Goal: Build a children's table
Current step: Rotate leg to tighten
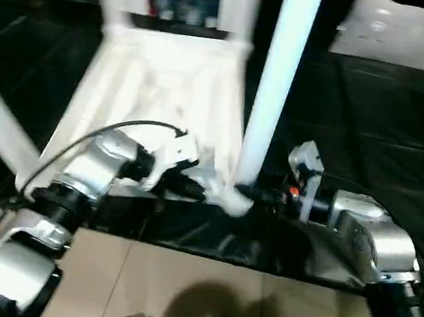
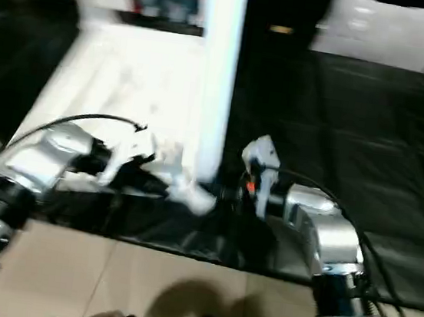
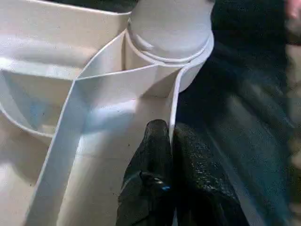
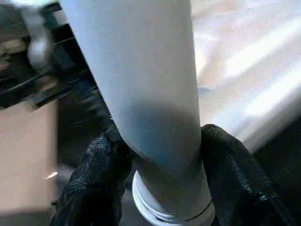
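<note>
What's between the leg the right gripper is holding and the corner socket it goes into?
Nothing visible. The leg, clamped by the right gripper, already stands upright in the corner socket of the tabletop, whose rim the left gripper pinches.

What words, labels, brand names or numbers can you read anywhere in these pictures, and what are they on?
None can be read.
White table top: no print visible.
Upright table leg: no print visible.
Items behind the cabinet glass: coloured patches, too blurred to read.
Right arm: an orange spot near the wrist, no legible marking.
</note>
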You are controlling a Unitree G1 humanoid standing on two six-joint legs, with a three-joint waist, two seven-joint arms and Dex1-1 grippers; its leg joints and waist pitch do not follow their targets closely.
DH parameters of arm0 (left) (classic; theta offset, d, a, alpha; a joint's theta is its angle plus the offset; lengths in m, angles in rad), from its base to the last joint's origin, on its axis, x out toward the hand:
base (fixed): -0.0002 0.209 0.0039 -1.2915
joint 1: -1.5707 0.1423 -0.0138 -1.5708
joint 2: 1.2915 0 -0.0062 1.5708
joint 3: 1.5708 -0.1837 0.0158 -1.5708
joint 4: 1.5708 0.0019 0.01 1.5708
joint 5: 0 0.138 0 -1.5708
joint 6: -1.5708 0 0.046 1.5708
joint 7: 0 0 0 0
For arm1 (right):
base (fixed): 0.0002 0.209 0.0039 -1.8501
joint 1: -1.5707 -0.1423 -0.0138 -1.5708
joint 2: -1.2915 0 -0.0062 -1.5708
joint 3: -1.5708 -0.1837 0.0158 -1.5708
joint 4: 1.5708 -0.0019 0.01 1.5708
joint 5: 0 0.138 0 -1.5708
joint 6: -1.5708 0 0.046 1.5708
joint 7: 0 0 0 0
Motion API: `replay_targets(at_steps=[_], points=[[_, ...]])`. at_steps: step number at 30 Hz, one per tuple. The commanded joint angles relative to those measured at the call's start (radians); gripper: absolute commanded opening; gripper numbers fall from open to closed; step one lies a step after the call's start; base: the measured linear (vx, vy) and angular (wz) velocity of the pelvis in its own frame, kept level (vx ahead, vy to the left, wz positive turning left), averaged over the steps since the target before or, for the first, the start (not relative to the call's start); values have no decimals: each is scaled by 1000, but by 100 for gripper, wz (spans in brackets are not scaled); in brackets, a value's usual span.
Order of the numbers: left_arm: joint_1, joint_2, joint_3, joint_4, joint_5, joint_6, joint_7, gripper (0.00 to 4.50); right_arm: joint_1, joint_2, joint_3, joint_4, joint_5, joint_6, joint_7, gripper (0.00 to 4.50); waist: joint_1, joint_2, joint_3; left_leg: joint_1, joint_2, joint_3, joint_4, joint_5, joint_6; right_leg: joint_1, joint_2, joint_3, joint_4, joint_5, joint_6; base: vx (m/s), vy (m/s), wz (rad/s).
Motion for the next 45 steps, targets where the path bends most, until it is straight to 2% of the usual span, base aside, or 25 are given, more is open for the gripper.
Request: replay_targets(at_steps=[1,3,4,5,9,11,12,13,14,17,19,20,23,25,26,28,30,31,33,37,38,40,45], points=[[-15,-72,33,-4,7,55,167,0,5,105,77,-30,-10,41,-104,201,-5,-11,-51,9,106,-70,-77,-267,15,44,-134,73,-115,-631,33,0,0,0],[-20,-102,48,-5,14,80,227,0,-4,151,60,-21,-37,48,-198,199,-12,-11,-50,8,102,-70,-76,-273,19,43,-139,78,-115,-625,24,0,0,0],[-25,-132,53,-2,24,100,286,0,-20,199,41,-4,-68,49,-303,199,-15,-8,-52,8,103,-69,-77,-260,25,41,-139,83,-110,-600,10,0,0,0],[-26,-138,54,-2,26,104,298,0,-23,210,37,0,-74,49,-325,198,-17,-7,-52,6,106,-69,-79,-252,24,41,-139,85,-108,-581,-1,0,0,0],[-28,-206,65,-13,42,132,412,0,-47,307,11,16,-118,49,-520,196,-23,-1,-58,1,110,-68,-80,-206,35,43,-141,100,-86,-455,-63,0,0,0],[-27,-230,65,-23,46,142,431,0,-45,336,14,10,-131,50,-555,196,-22,-4,-63,-3,111,-64,-79,-153,51,45,-140,108,-74,-368,-92,0,0,0],[-26,-239,63,-28,47,145,433,0,-42,345,19,6,-132,48,-563,196,-20,-5,-65,0,111,-61,-77,-120,66,43,-139,112,-67,-321,-110,50,-11,3],[-26,-236,54,-32,52,142,420,0,-30,343,25,-5,-128,38,-552,230,-19,-4,-66,-3,110,-60,-75,-103,72,45,-140,113,-61,-295,-122,0,0,0],[-25,-230,46,-34,56,135,407,0,-19,339,29,-15,-128,26,-542,263,-15,-4,-71,-9,111,-58,-72,-50,101,48,-137,115,-45,-206,-146,0,0,0],[-19,-204,38,-42,55,117,372,0,2,320,21,-25,-121,-1,-516,270,-11,-1,-75,-11,111,-56,-67,-5,136,51,-139,116,-34,-136,-166,0,0,0],[-6,-169,24,-53,57,85,326,0,22,293,6,-36,-97,-25,-478,299,-8,-3,-81,-17,109,-58,-61,45,170,55,-137,117,-18,-56,-180,0,0,0],[-2,-157,22,-54,55,72,307,0,27,279,0,-43,-88,-33,-458,308,-5,0,-81,-17,110,-57,-59,50,187,52,-137,116,-17,-38,-182,0,0,0],[9,-111,12,-52,59,35,246,0,46,205,-14,-67,-55,-69,-359,330,-3,0,-78,-17,111,-56,-58,27,204,51,-134,114,-18,-50,-177,0,0,0],[11,-87,8,-49,62,28,221,0,52,158,-25,-75,-34,-86,-289,356,3,-2,-74,-17,110,-53,-60,-20,182,53,-134,113,-30,-140,-161,0,0,0],[11,-87,8,-49,62,28,221,0,52,158,-25,-75,-34,-86,-289,356,2,-1,-74,-17,111,-54,-60,-21,176,53,-133,113,-30,-150,-160,0,0,0],[4,-59,-2,-29,63,0,178,0,55,78,-28,-76,-24,-113,-186,384,5,-2,-77,-14,113,-55,-59,-24,166,52,-131,113,-30,-162,-154,0,0,0],[1,-41,-13,-18,64,-24,143,0,57,35,-26,-75,-11,-119,-123,391,5,-1,-77,-14,115,-56,-59,-19,169,51,-132,114,-27,-149,-160,0,0,0],[-2,-15,-29,-4,64,-69,83,0,61,-33,-18,-70,6,-126,-24,395,5,-3,-77,-16,111,-55,-58,-24,177,52,-131,113,-28,-145,-159,0,0,0],[-4,7,-44,6,62,-107,23,0,65,-100,-6,-61,19,-137,74,411,9,-5,-78,-17,109,-53,-55,-26,187,56,-132,114,-27,-143,-151,0,0,0],[-5,60,-93,25,73,-199,-104,0,63,-211,14,-43,51,-145,259,438,24,-9,-78,-15,108,-51,-54,-28,197,53,-127,110,-33,-190,-136,0,0,0],[-4,71,-105,30,74,-230,-137,0,58,-230,19,-33,50,-154,292,438,28,-12,-78,-12,112,-50,-55,-22,196,49,-126,111,-32,-196,-131,0,0,0],[-1,87,-121,33,75,-272,-183,0,49,-261,35,-10,49,-179,350,438,36,-9,-79,-10,115,-51,-54,-25,189,46,-128,110,-31,-204,-135,0,0,0],[-2,91,-138,46,54,-340,-271,0,21,-295,55,38,53,-222,423,438,51,-15,-85,-9,118,-48,-53,4,185,46,-130,111,-22,-172,-150,0,0,0]])
